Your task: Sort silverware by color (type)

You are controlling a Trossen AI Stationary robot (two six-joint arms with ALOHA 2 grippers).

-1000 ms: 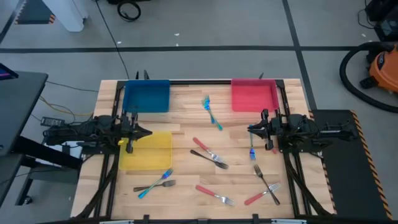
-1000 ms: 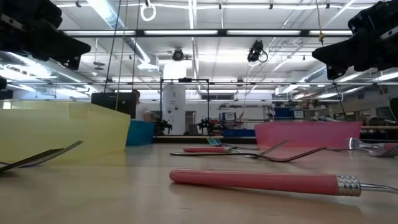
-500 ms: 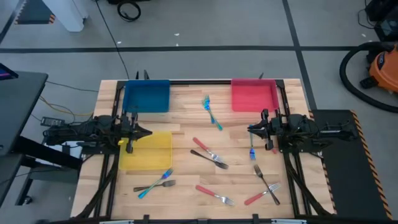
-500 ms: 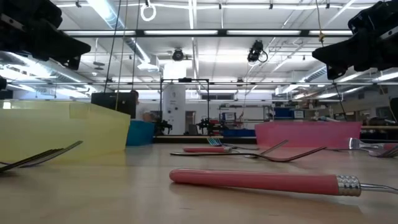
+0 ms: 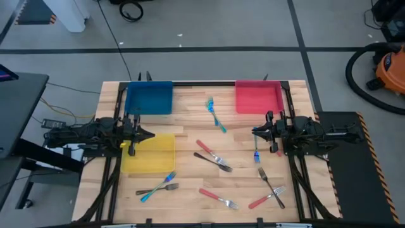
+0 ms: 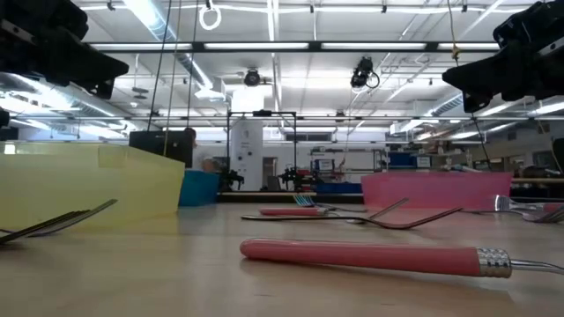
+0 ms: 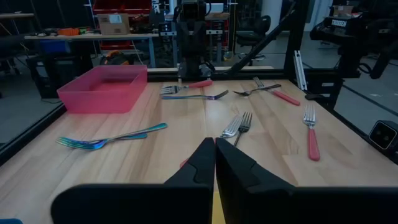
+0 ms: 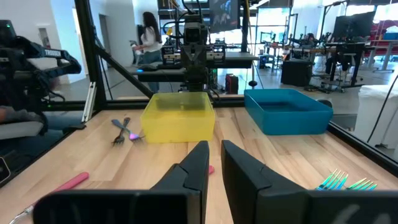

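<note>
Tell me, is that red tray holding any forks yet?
Empty, as far as the pictures show. From above, the red tray shows only its bare floor, and the forks, such as a red-handled one, lie on the table.

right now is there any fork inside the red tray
No, in the high view the red tray shows only its bare floor, and the nearest fork, a blue-handled fork, lies on the wood beside it.

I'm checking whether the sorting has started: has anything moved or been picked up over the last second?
Nothing visibly changed. The left gripper stays shut over the yellow tray, holding nothing. The right gripper hangs well above the table near the red tray, its fingers slightly apart and empty. The forks, such as the red-handled fork, lie where they were.
</note>
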